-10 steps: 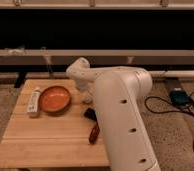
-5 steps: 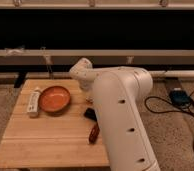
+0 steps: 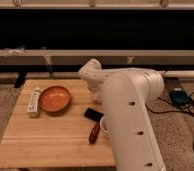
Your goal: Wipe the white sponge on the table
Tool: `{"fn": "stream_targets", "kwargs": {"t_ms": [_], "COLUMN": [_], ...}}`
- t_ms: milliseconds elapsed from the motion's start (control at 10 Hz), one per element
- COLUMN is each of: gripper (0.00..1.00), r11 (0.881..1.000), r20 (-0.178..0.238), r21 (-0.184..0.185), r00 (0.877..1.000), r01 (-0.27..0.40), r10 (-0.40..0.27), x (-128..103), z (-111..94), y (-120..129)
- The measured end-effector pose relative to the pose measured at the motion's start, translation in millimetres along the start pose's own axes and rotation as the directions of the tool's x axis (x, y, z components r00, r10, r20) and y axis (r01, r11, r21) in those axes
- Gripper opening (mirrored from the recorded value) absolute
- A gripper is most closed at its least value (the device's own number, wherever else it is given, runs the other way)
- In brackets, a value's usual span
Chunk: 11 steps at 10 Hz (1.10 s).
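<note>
At the far side of a butcher-block tabletop [image 3: 50, 142], the robot's tool [image 3: 95, 93] hangs pointing down with its jaws drawn closed, near an orange bowl [image 3: 54, 98] and just beyond a flat black object [image 3: 94, 114]. Whether anything is pinched there cannot be made out. The white sponge cannot be picked out on the visible wood, and it may sit under the tool or behind the bulky white arm [image 3: 132, 120] that fills the right of the view. A long white bottle lies just beside the bowl on its left, a reddish-brown item [image 3: 94, 132] lies nearer the front, and part of a white cup [image 3: 104, 125] peeps out against the arm. The sponge should prove light, soft and easily squashed, apt to slide on smooth planks until pressed flat. A hold across its short sides, near the middle, with steady downward pressure, looks the safest way to drag it without knocking the bowl.
</note>
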Motion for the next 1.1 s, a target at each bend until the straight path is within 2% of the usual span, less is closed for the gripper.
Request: {"fn": "stream_targets", "kwargs": {"t_ms": [200, 400, 700, 900, 1100], "gripper": [0.00, 0.00, 0.00, 0.00, 0.00], "r11": [1.000, 0.999, 0.998, 0.995, 0.986], "r20": [-0.011, -0.012, 0.022, 0.050, 0.072], "r21": [-0.010, -0.035, -0.060, -0.068, -0.082], "r00": [1.000, 1.000, 0.999, 0.996, 0.988], "r01": [-0.001, 0.010, 0.037, 0.079, 0.144], "r10": [0.001, -0.010, -0.036, -0.076, -0.138], "x": [14.3, 27.9, 41.7, 43.5, 29.5], "z": [1.9, 0.5, -15.8, -31.9, -39.2], "y": [2.6, 17.8, 44.0, 61.1, 85.0]}}
